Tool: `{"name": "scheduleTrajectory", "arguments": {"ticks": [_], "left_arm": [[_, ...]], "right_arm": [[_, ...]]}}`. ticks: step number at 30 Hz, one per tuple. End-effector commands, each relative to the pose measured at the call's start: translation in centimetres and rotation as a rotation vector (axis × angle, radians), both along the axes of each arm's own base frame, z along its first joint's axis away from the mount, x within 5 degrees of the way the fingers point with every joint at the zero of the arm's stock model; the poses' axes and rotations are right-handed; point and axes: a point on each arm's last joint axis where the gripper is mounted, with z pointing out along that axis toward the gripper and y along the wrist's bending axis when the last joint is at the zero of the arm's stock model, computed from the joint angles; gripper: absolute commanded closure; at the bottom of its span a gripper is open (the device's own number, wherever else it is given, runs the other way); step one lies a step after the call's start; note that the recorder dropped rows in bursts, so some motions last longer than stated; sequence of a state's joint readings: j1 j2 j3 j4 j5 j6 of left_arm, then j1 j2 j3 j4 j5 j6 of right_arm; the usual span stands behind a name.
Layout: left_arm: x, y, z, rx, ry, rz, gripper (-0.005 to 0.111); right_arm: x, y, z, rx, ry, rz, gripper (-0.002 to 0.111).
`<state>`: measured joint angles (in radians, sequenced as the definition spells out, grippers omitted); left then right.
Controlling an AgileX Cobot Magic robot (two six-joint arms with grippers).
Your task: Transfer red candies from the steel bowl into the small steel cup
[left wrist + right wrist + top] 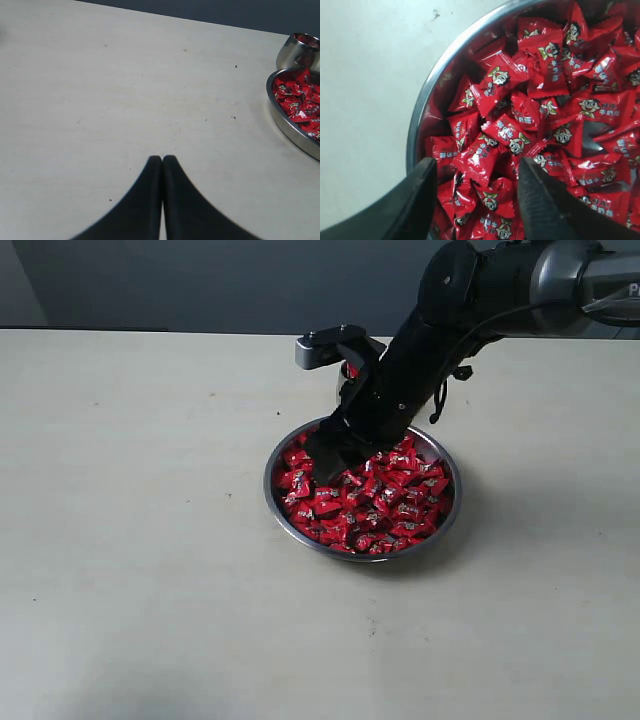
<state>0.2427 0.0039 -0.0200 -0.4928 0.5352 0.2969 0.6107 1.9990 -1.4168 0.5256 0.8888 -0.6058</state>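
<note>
Candies [370, 505] in shiny red wrappers w/ small white and silver marks, many of them, lie heaped in the wide shallow round bowl of shiny steel [271, 490], filling it nearly rim to rim; bowl sits on the pale cream tabletop [150, 570], approx mid-table in the exterior view; small polished-steel cup [294, 54], cylindrical w/ rounded base, stands just beside the bowl, behind it in the exterior view and mostly hidden there by the arm; a bit of red shows at its mouth; whether cup and bowl touch, cannot tell.

From the upper right the black right gripper [476, 167] slants down into the bowl's left-rear part; its jaws are part open, nothing pinched btwn them; right wrist view shows one finger [415, 200] over the bowl's rim and the other [540, 200] over the heap, w/ candies lying in the gap below; whether the tips touch the wrappers, cannot tell; grey camera block [325, 345] sticks out from that arm's wrist.

Well apart from the bowl, over bare tabletop, hangs the black left gripper [162, 161]; its two fingers are pressed together w/ nothing btwn them; bowl and cup show only at the edge of its view; dark wall [200, 280] runs behind the table.
</note>
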Motion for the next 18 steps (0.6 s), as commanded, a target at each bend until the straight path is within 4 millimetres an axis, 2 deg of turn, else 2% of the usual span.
{"name": "scheduleTrajectory", "arguments": {"ticks": [1, 18], "left_arm": [[0.0, 0.03, 0.06, 0.0, -0.009, 0.006, 0.106], [0.0, 0.03, 0.06, 0.0, -0.009, 0.006, 0.106]], "right_arm": [[0.07, 0.1, 0.17, 0.004, -0.011, 0.001, 0.06], [0.25, 0.16, 0.2, 0.01, -0.029, -0.008, 0.06]]}}
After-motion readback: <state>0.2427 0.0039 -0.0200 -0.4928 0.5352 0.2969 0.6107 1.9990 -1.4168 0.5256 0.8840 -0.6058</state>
